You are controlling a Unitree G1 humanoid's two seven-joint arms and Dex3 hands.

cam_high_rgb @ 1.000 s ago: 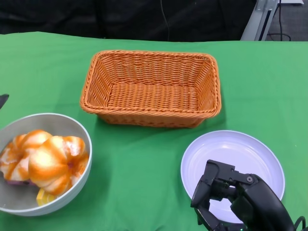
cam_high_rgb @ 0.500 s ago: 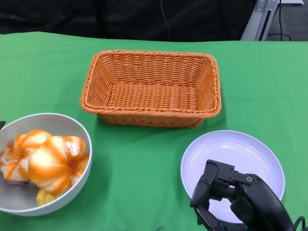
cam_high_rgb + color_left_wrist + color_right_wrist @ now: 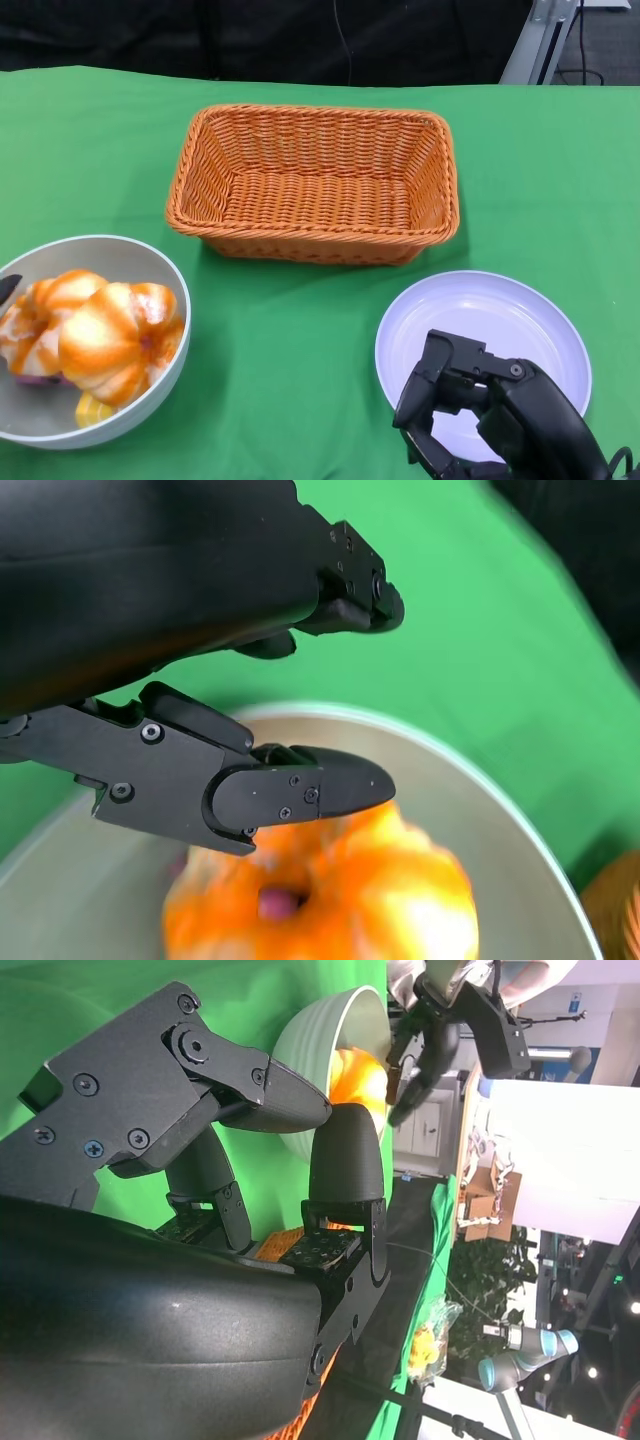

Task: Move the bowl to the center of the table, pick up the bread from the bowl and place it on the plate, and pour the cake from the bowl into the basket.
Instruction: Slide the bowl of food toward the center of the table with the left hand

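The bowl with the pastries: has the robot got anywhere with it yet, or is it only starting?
Only starting. The bowl sits at the table's left edge, not the center, with the bread inside. The left robot hand hovers open above it, holding nothing. The plate and basket are both empty. The right robot hand waits over the plate. Every step is left.

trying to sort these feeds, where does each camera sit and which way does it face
Head view: high on the robot, looking down at the green table, woven orange basket, white round plate; right hand shows.
Right wrist view: behind the right hand, facing across to the grey bowl; left hand shows.
Left wrist view: behind the left hand's fingers, above the glazed orange bread.
All three share the bowl.
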